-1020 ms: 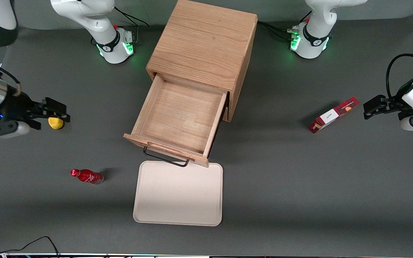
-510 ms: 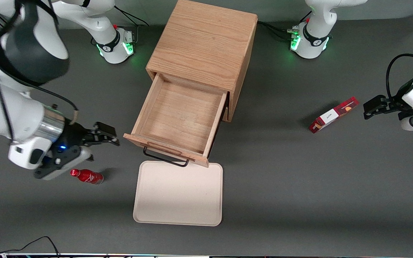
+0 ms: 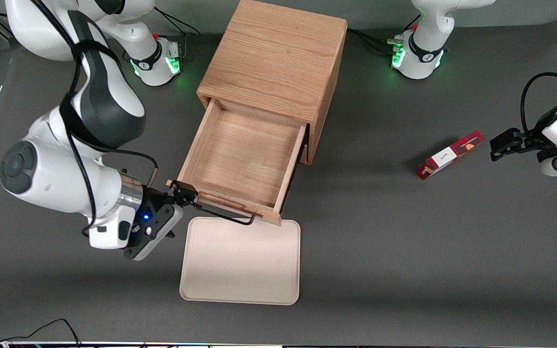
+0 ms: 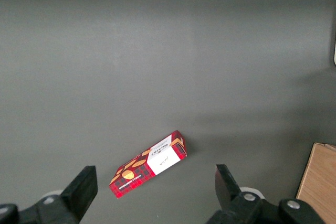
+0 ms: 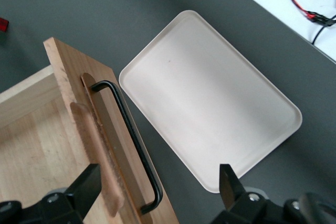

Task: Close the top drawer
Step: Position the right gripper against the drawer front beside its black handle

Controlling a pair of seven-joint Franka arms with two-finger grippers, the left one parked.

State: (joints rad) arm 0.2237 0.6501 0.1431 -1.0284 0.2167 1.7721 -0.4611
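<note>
The wooden cabinet [image 3: 273,58] stands mid-table with its top drawer [image 3: 240,159] pulled far out and nothing in it. A black wire handle [image 3: 223,215] runs along the drawer front [image 3: 225,205]. My right gripper [image 3: 184,195] is open at the end of the drawer front nearest the working arm, level with the handle's end. In the right wrist view the handle [image 5: 131,140] and the drawer front [image 5: 105,145] lie between the spread fingers [image 5: 86,184] of the gripper [image 5: 157,187]. Nothing is held.
A cream tray [image 3: 240,263] lies flat just in front of the drawer, nearer the front camera, also in the right wrist view [image 5: 210,103]. A red snack box [image 3: 448,154] lies toward the parked arm's end, also in the left wrist view [image 4: 148,163].
My right arm has swung in from the working arm's end of the table to the drawer front. It now covers the red bottle and the yellow fruit. The drawer has not moved.
</note>
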